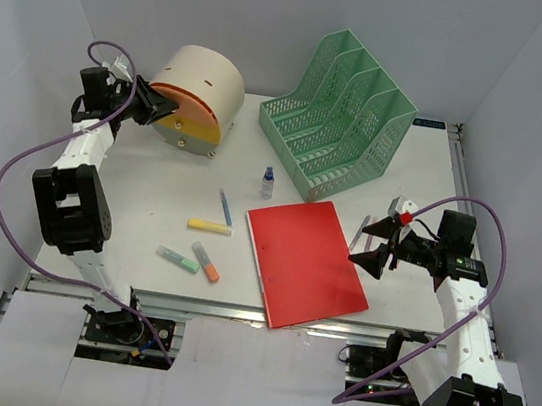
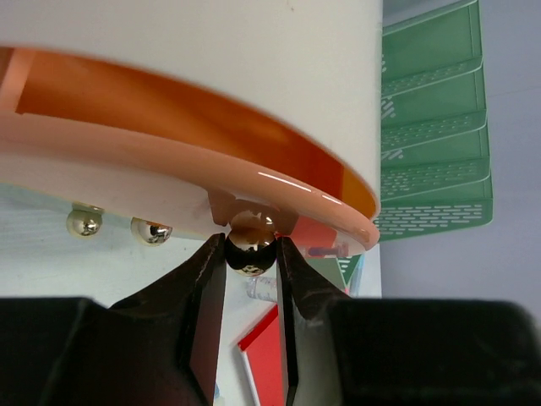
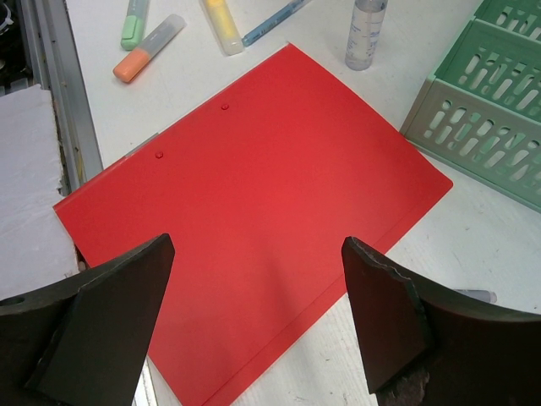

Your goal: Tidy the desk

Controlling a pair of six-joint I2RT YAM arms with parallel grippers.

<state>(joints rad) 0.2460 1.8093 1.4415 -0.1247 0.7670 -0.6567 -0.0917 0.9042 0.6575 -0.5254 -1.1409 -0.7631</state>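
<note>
**Left jaws on the drawer knob, right arm waiting beside the folder**

The left gripper (image 1: pixel 161 107) has its jaws pressed against both sides of a small gold knob (image 2: pixel 251 243) on the peach drawer (image 2: pixel 169 182) of the round drawer box (image 1: pixel 207 83). Pinching the ball from the sides gives it something to pull on, so the step in hand looks like opening that drawer to take the loose items. What the drawer holds cannot be seen; two more gold knobs show lower down on the box.

The right gripper (image 3: pixel 258 249) hangs with its jaws spread wide and nothing in them, well above the desk by the red folder's right edge, probably parked until the drawer is dealt with.

The desk (image 1: pixel 153 181) lies under everything, its front rail nearest the arm bases. On it, left of the folder, lie a yellow highlighter (image 1: pixel 209 226), a green highlighter (image 1: pixel 177 259), an orange highlighter (image 1: pixel 206 263) and a blue pen (image 1: pixel 225 207), with a small bottle (image 1: pixel 268 182) standing near the green file rack (image 1: pixel 348 123). The rack's slots show nothing inside from above, and the folder would likely fit one.
</note>
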